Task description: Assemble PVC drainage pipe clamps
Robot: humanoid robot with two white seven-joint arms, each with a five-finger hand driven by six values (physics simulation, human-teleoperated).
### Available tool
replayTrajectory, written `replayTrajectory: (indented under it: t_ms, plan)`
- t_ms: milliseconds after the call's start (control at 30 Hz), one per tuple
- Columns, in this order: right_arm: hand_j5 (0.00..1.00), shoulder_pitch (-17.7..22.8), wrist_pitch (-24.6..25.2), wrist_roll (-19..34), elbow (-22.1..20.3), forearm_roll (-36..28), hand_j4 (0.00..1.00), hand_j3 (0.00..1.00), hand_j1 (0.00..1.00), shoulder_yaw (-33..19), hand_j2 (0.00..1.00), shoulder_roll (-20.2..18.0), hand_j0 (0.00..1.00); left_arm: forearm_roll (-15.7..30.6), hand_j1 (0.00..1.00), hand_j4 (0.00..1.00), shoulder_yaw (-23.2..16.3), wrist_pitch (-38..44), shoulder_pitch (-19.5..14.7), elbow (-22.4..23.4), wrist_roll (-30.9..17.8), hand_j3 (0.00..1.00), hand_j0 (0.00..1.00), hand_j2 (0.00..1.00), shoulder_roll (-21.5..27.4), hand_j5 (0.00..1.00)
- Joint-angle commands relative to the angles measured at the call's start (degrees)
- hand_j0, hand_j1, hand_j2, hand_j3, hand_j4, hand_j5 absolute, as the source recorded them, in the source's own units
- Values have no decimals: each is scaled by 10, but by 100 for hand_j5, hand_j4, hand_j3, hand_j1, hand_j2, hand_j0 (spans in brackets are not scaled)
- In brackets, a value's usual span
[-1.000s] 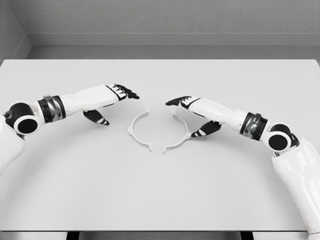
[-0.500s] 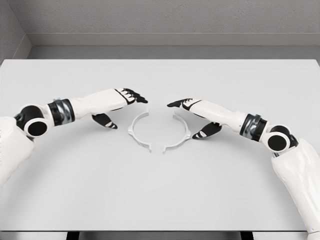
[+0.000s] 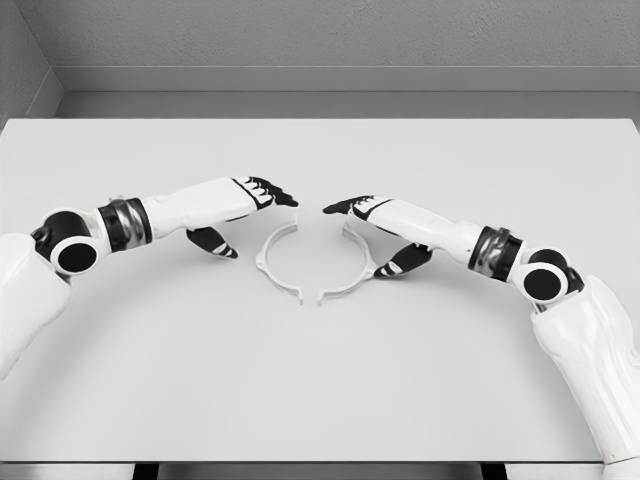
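Grey tabletop (image 3: 320, 380) carries two clamp halves (image 3: 278, 262), (image 3: 352, 268) mid-table, nearly facing; my left hand (image 3: 262, 192) and right hand (image 3: 352, 207) hover spread, empty; I should press evenly so both ends meet

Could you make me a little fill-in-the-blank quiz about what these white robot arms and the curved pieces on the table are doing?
1. The two white half-ring plastic clamp pieces lie on the ____ table.
2. The number of clamp halves is ____.
3. The left hand and right hand hold ____.
4. The halves' lower ends are ____, not joined.

Missing words: white; two; nothing; apart
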Motion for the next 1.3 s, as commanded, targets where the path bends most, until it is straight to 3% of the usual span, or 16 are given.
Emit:
replayTrajectory:
  t_ms: [0, 833, 900, 1267]
  plan:
    - [100, 0, 1, 0, -1, -4, 100, 100, 100, 0, 100, 1, 100, 3, 100, 100, 0, 1, 1, 0, -1, 100, 100, 100, 0, 100]
    - [100, -17, 1, 0, 2, 6, 100, 100, 100, -21, 100, -2, 100, 4, 100, 100, -8, 1, 1, -1, -1, 100, 100, 100, -10, 100]
    - [100, -25, 1, 0, 23, 7, 100, 100, 100, -20, 100, 4, 100, 4, 100, 100, -8, 1, 1, 0, 0, 100, 100, 100, -10, 100]
    - [100, -27, 1, 0, 30, 12, 100, 100, 100, -20, 100, 32, 100, 3, 100, 100, -8, 1, 0, 0, -1, 100, 100, 100, -25, 100]
